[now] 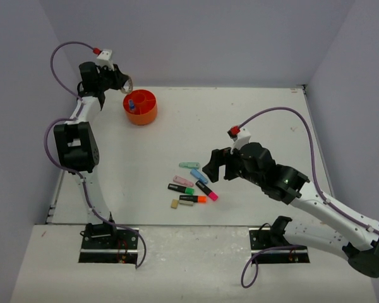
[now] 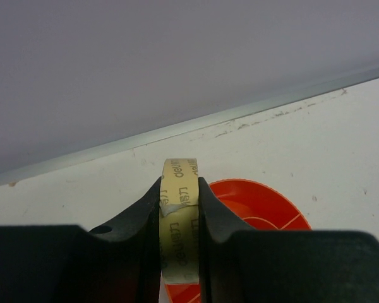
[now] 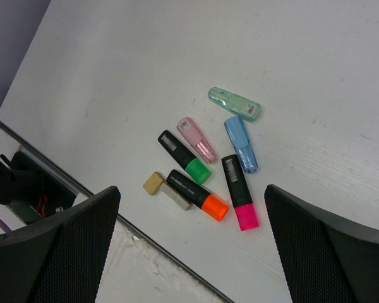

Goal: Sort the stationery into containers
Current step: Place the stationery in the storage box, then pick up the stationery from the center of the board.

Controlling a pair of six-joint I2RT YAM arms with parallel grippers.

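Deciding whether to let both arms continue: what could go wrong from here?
1. The left gripper pinches the ring edge-on, and the organiser sits off to one side in the wrist view. Released now, the ring might hit the rim or roll away.
2. The right gripper hangs open over a tight cluster. The orange highlighter lies right beside the eraser, so closing on one could drag or scatter neighbours.

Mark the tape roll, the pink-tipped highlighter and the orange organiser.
tape roll (image 2: 179,214), left wrist view, printed outer face.
pink-tipped highlighter (image 3: 239,189), right wrist view, black barrel.
orange organiser (image 1: 141,117), top external view, near outer wall.
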